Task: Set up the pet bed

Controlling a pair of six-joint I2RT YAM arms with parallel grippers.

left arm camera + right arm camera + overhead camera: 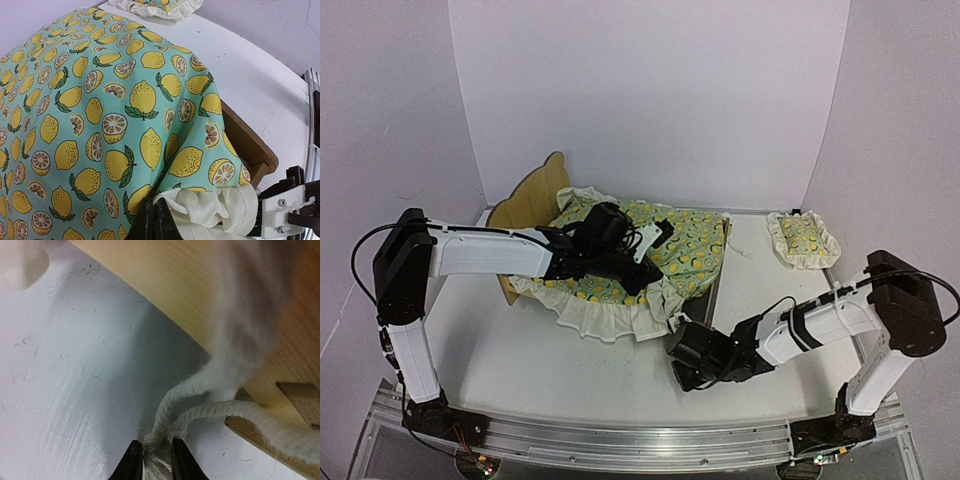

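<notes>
While the pet bed (528,196) stood far left under a blanket (692,250), the left gripper (152,220) was pressed shut amid cloth; the right gripper (152,456) stood part open around a white rope. Bed judged light, stiff; a rail (248,146) would suit grasping.

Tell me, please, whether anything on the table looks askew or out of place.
The lemon-print blanket lies crooked over the pet bed, its white ruffle spilling past the near rail, where the left hand pinches it. The small pillow sits apart at the far right of the table, off the bed.
</notes>
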